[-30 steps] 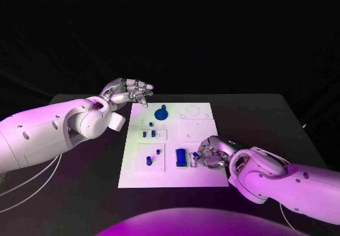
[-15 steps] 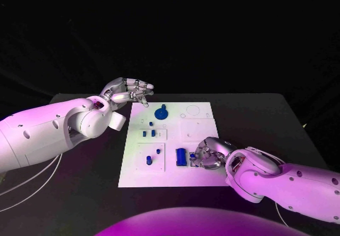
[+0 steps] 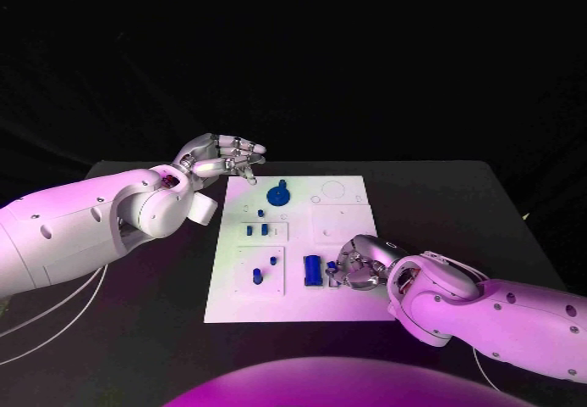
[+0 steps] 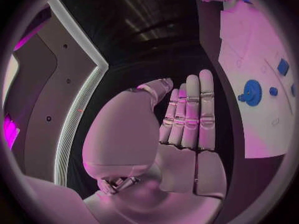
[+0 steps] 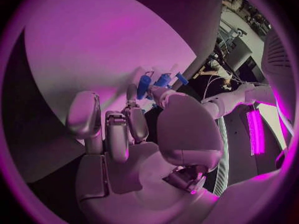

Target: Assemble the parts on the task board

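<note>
A: Right hand [image 3: 365, 264] — state?
B: Lowered onto the near right part of the task board [image 3: 349, 301]. Fingers curled in, tips closing on a small blue part [image 3: 335, 268] just right of the rectangular blue block [image 3: 313, 270]. Pinched, judging by the right wrist view, where fingertips [image 5: 132, 95] meet a blue piece [image 5: 144, 86].

A: Left hand [image 3: 221, 158]?
B: Raised clear of the far left corner of the board. Fingers straight and pressed side by side, thumb apart. Nothing held, nothing touched. Same flat pose in the left wrist view [image 4: 187, 129].

A: Orientation of the pinched part?
B: Long axis running roughly near-to-far along the board, parallel to the block beside it. Exact tilt not readable under the fingers.

A: Remaining parts?
B: Round blue disc with a stub [image 3: 279, 196] at the far centre of the board. Two short pegs [image 3: 256, 230] side by side at mid-left. Two further pieces [image 3: 259, 274] in the near left pocket.

A: Arm pose?
B: Right arm entering from the near right corner, wrist bent down toward the board. Left arm entering from the left edge, forearm angled up and away over the tabletop [image 3: 147, 322], palm turned toward the board.
</note>
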`<state>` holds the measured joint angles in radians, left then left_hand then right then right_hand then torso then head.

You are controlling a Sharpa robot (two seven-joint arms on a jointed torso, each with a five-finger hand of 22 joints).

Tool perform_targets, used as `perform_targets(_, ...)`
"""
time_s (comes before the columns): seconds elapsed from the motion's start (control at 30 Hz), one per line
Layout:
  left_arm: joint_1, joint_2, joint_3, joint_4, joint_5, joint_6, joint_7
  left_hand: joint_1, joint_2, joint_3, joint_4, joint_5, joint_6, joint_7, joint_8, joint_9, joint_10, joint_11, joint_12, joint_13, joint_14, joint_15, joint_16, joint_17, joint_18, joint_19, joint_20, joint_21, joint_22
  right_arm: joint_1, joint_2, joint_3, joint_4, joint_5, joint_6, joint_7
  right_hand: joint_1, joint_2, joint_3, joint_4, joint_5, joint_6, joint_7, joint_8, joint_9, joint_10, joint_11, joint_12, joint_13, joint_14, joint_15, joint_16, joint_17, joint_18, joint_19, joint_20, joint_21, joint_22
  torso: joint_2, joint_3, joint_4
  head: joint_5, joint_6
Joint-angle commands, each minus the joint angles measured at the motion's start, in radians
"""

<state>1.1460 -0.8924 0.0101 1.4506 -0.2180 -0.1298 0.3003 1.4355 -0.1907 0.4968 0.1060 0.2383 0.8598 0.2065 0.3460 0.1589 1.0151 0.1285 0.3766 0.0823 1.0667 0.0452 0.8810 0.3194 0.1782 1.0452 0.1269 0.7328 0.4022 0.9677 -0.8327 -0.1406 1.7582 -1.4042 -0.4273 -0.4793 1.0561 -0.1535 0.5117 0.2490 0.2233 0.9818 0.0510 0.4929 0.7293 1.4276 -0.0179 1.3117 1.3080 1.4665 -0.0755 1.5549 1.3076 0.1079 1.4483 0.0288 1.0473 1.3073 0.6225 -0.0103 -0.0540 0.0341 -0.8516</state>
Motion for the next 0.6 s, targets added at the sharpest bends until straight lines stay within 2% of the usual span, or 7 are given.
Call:
perform_targets(0.03, 0.001, 0.002, 0.001, 0.002, 0.005, 0.017, 0.006, -0.009, 0.003, 0.0, -0.008, 0.003, -0.01, 0.0, 0.0, -0.001, -0.007, 0.002, -0.002, 0.001, -0.001, 0.002, -0.004, 0.001, 0.005, 0.002, 0.003, -0.006, -0.001, -0.002, 0.004, 0.0, -0.001, -0.029, 0.022, -0.014, -0.014, -0.001, -0.006, 0.016, -0.013, 0.004, 0.003, -0.003, 0.0, 0.01, 0.0, 0.006, 0.056, 0.095, -0.005, 0.0, 0.219, -0.017, 0.005, -0.001, -0.005, 0.091, 0.0, 0.0004, -0.0007, 0.0, 0.0)
perform_targets(0.23, 0.001, 0.002, 0.0, 0.002, 0.005, 0.017, 0.005, -0.009, 0.003, 0.0, -0.008, 0.003, -0.01, 0.0, 0.0, -0.001, -0.007, 0.002, -0.002, 0.001, -0.001, 0.002, -0.004, 0.001, 0.005, 0.002, 0.003, -0.006, -0.001, -0.002, 0.004, 0.0, 0.004, -0.032, 0.027, -0.013, -0.037, -0.009, -0.032, 0.039, -0.025, 0.008, 0.003, -0.003, -0.002, 0.013, 0.0, 0.01, 0.061, 0.095, -0.004, 0.0, 0.22, -0.016, 0.005, -0.001, -0.008, 0.092, 0.0, 0.001, -0.0006, 0.0, -0.002)
perform_targets(0.3, 0.001, 0.002, 0.0, 0.002, 0.005, 0.017, 0.004, -0.009, 0.003, 0.0, -0.008, 0.003, -0.01, 0.0, 0.0, -0.001, -0.007, 0.002, -0.002, 0.001, -0.001, 0.002, -0.004, 0.001, 0.005, 0.002, 0.003, -0.006, -0.001, -0.002, 0.002, 0.0, 0.006, -0.032, 0.028, -0.013, -0.057, -0.014, -0.068, 0.04, 0.039, 0.01, 0.002, -0.003, -0.004, 0.012, -0.001, 0.008, 0.061, 0.095, -0.005, 0.0, 0.219, -0.016, 0.006, -0.002, -0.01, 0.092, 0.0, 0.0012, -0.001, 0.001, -0.003)
perform_targets(0.53, 0.001, 0.001, 0.0, 0.002, 0.005, 0.018, 0.003, -0.011, 0.004, 0.001, -0.009, 0.003, -0.01, 0.0, 0.001, -0.001, -0.007, 0.003, -0.001, 0.001, -0.001, 0.003, -0.004, 0.002, 0.005, 0.002, 0.004, -0.007, -0.002, -0.002, -0.009, 0.0, 0.018, -0.037, 0.028, -0.012, -0.083, -0.01, -0.103, 0.043, 0.046, 0.01, 0.002, -0.004, -0.006, 0.012, -0.001, 0.007, 0.061, 0.095, -0.005, -0.002, 0.216, -0.016, 0.005, -0.003, -0.015, 0.093, -0.001, 0.0009, -0.001, 0.001, -0.004)
perform_targets(0.6, 0.001, 0.0, 0.0, 0.002, 0.005, 0.018, 0.002, -0.011, 0.004, 0.001, -0.009, 0.003, -0.01, 0.0, 0.001, -0.001, -0.007, 0.003, -0.001, 0.001, -0.001, 0.003, -0.004, 0.002, 0.005, 0.002, 0.004, -0.007, -0.002, -0.002, -0.014, 0.0, 0.024, -0.041, 0.026, -0.012, -0.092, -0.007, -0.116, 0.043, 0.06, 0.01, 0.001, -0.005, -0.006, 0.012, -0.002, 0.006, 0.062, 0.095, -0.006, -0.002, 0.216, -0.016, 0.006, -0.003, -0.015, 0.093, 0.0, 0.0013, -0.0014, 0.003, -0.004)
